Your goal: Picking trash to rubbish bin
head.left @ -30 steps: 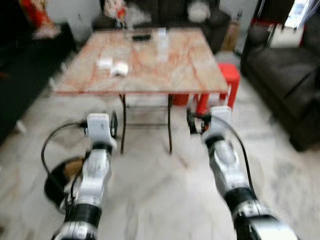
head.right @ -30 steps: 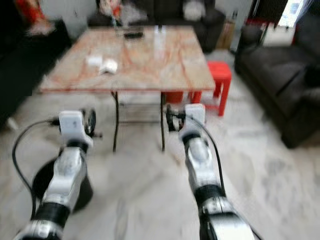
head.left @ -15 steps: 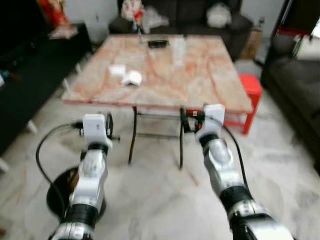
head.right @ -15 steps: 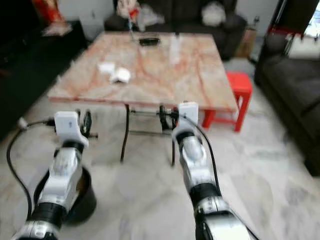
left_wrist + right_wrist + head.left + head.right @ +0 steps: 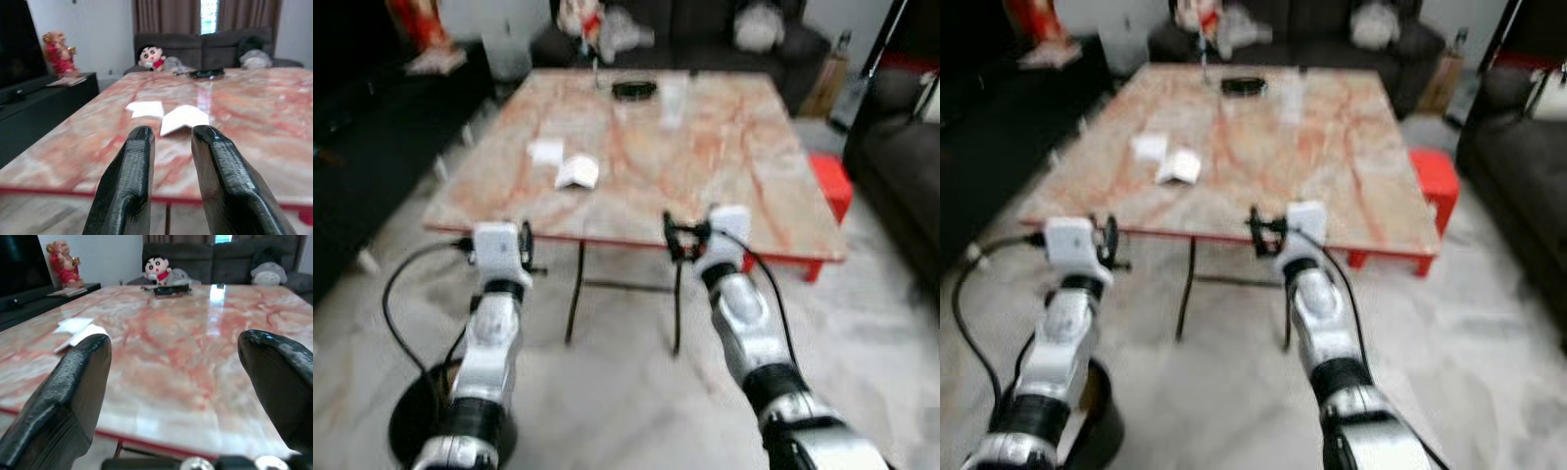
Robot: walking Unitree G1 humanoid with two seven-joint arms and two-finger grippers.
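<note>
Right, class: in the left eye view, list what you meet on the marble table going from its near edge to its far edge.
Folded white paper → flat white paper → dark flat object.

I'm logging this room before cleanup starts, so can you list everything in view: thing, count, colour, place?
Table: one, pink-orange marbled top with a red edge, in front of the robot.
Paper scraps: two, white, on the table's left half, side by side.
Dark flat object: one, black, at the table's far edge.
Stool: one, red, right of the table.
Sofas: dark grey, behind and right of the table.
Plush doll: one, black hair, on the far sofa.
Bin: one, black, on the floor at left.
Left claw: black, slightly open.
Right claw: black, wide open.
</note>
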